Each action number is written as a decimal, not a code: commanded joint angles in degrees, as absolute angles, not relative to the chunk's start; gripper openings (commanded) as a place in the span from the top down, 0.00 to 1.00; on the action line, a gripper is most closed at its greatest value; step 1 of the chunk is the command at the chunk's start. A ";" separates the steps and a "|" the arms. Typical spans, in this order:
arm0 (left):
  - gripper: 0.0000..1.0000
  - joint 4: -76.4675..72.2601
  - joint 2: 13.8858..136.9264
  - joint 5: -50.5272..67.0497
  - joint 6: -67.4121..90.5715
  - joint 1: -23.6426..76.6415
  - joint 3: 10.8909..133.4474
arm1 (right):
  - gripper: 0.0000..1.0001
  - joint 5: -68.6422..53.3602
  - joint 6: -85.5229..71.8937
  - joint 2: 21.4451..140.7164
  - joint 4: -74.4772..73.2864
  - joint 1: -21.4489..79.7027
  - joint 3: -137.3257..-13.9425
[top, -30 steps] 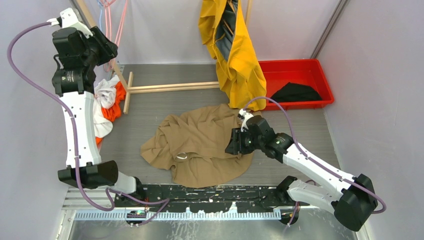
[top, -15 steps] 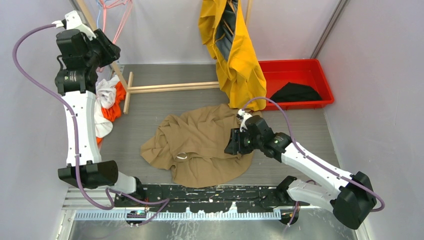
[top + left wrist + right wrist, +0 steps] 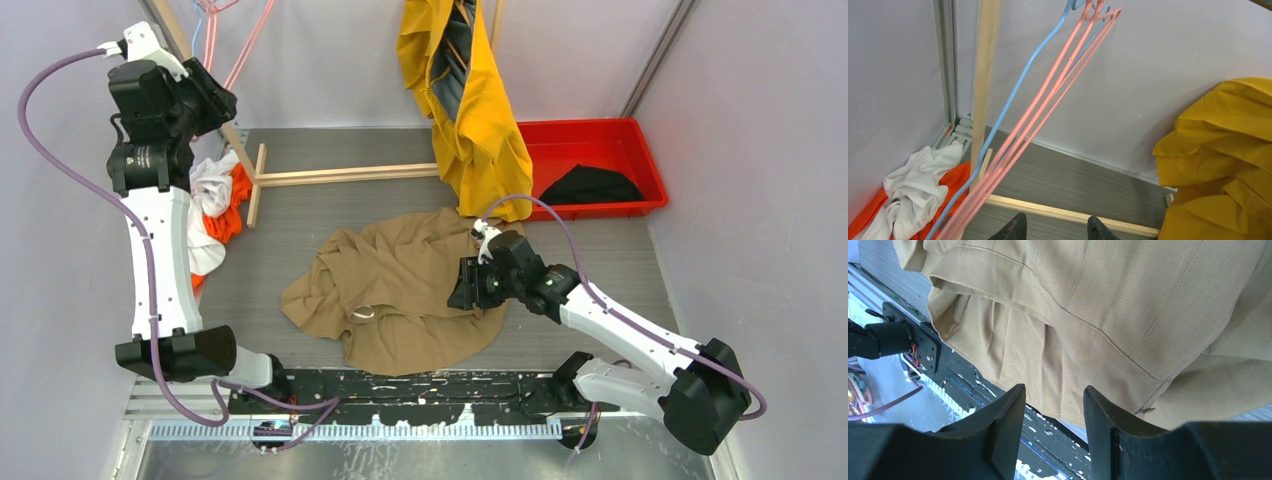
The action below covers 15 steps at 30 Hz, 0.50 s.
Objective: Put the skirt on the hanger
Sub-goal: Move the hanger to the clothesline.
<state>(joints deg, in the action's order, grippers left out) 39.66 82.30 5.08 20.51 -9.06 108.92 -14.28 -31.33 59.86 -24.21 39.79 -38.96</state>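
Note:
The tan skirt (image 3: 400, 290) lies crumpled on the grey table (image 3: 590, 260), and it fills the right wrist view (image 3: 1108, 305). My right gripper (image 3: 464, 290) hovers low over the skirt's right edge, its jaws open (image 3: 1054, 392) with nothing between them. Pink hangers (image 3: 1048, 95) and a blue hanger (image 3: 1013, 100) hang at the far left, up by the back wall (image 3: 212, 30). My left gripper (image 3: 218, 102) is raised high just below and beside them. It is open (image 3: 1055, 224), empty and apart from the hangers.
A yellow garment (image 3: 465, 100) hangs at the back centre. A red bin (image 3: 550, 155) holding a black cloth (image 3: 592, 185) stands at the back right. White and orange clothes (image 3: 215, 200) are piled at the left, by the wooden rack's post (image 3: 985, 75) and base bar (image 3: 340, 175).
The left wrist has shifted slightly near the hangers, which hang a little further right. The right gripper has stayed in place over the skirt.

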 commanded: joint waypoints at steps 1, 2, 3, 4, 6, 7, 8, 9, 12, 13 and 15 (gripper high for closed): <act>0.53 36.68 79.27 3.58 19.30 -8.96 108.41 | 0.49 -15.18 -31.11 59.87 -21.58 40.15 -39.03; 0.53 36.53 79.01 3.37 19.13 -8.96 108.15 | 0.49 -15.20 -31.11 59.86 -21.54 40.11 -39.03; 0.53 36.49 78.76 3.17 18.97 -8.96 107.86 | 0.49 -15.14 -31.15 59.84 -21.46 40.10 -38.95; 0.53 36.57 78.74 2.71 18.72 -8.96 107.84 | 0.49 -15.15 -31.15 59.93 -21.48 40.15 -38.92; 0.53 36.96 78.83 1.89 18.15 -8.96 107.92 | 0.49 -15.24 -31.07 60.01 -21.46 40.08 -38.90; 0.53 37.33 79.06 1.15 17.54 -8.92 108.13 | 0.49 -15.21 -31.09 60.02 -21.41 40.09 -38.91; 0.53 37.43 79.08 0.39 17.09 -8.98 108.26 | 0.49 -15.33 -31.08 60.07 -21.39 40.13 -38.93; 0.53 37.42 79.04 -0.26 16.79 -8.97 108.23 | 0.49 -15.44 -31.11 60.05 -21.36 40.16 -38.90; 0.52 37.02 78.85 -1.65 16.20 -9.01 108.48 | 0.49 -15.42 -31.04 60.30 -21.34 40.15 -38.80; 0.52 36.91 78.84 -2.13 16.07 -9.08 108.60 | 0.48 -15.61 -31.03 60.49 -21.23 40.12 -38.87; 0.52 36.50 78.89 -3.36 15.81 -9.08 108.61 | 0.49 -15.64 -31.03 60.73 -20.98 40.13 -38.95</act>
